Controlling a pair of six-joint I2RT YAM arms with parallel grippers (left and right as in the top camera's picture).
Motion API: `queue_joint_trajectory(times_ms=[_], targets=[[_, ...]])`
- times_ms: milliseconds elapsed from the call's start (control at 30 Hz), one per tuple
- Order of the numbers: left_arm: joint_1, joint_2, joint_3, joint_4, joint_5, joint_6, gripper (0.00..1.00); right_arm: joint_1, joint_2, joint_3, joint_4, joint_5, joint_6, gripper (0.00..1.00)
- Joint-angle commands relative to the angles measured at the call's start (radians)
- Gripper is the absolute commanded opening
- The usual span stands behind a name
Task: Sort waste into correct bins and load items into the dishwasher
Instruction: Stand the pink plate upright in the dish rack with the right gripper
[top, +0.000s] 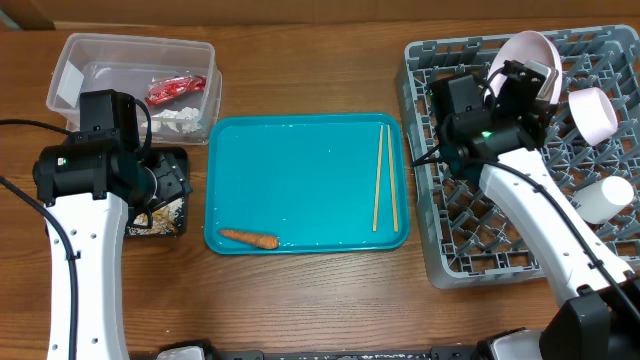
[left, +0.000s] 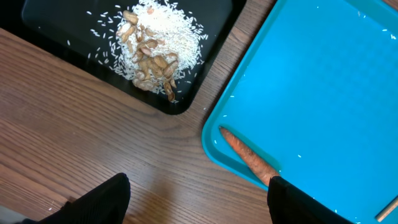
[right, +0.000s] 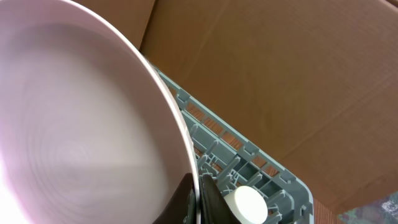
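Overhead, we note the dish rack (top: 470, 250) filling the right side of the frame. The right gripper (right: 198, 199) sits at its upper edge, fingers pressed onto the rim of the plate (top: 530, 52), which stands tilted on edge over the pegs. In the right wrist view the plate fills the left half, with the rack's corner beyond it. A bowl (top: 595, 112) lies on its side just right of the plate, and a cup (top: 608, 197) rests lower, near the rack's right edge.

The teal tray (top: 300, 170) is at centre frame on the desk (top: 300, 300). The chopsticks (top: 385, 178) lie side by side along its right side, and the carrot (top: 250, 239) is in its lower left corner.

The clear tub (top: 75, 55) is at upper left, holding the red wrapper (top: 176, 88) and the tissue (top: 180, 118). Below it the black tray (left: 37, 25) carries a heap of food scraps (left: 155, 53).

The left gripper (left: 199, 202) hangs over bare desk between the black tray and the teal tray. Its fingers are spread and hold nothing, and the carrot's thick end is near its right finger in the wrist view.
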Motion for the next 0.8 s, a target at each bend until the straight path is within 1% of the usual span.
queue_joint_trajectory(times_ms=[0,67,200,400,467,600,767], targets=[[0.000,-0.010,-0.005,0.000,-0.011,-0.015,0.73,-0.003,-0.002,-0.004,0.009,-0.006,0.000,0.04],[0.000,-0.010,-0.005,0.000,-0.005,-0.015,0.73,-0.003,-0.002,-0.006,0.010,-0.039,0.000,0.04],[0.000,-0.010,-0.005,0.000,-0.006,-0.015,0.73,-0.004,0.006,-0.010,0.036,-0.037,0.000,0.04],[0.000,-0.010,-0.005,0.000,-0.006,-0.014,0.73,-0.027,0.072,-0.010,0.177,-0.034,-0.178,0.04],[0.000,-0.010,-0.005,0.000,-0.006,-0.015,0.73,-0.037,0.100,-0.010,0.219,-0.003,-0.192,0.04],[0.000,-0.010,-0.005,0.000,-0.006,-0.015,0.73,-0.051,0.125,-0.010,0.267,0.000,-0.232,0.04],[0.000,-0.010,-0.005,0.001,-0.006,-0.015,0.73,-0.054,0.143,-0.010,0.275,-0.024,-0.250,0.04]])
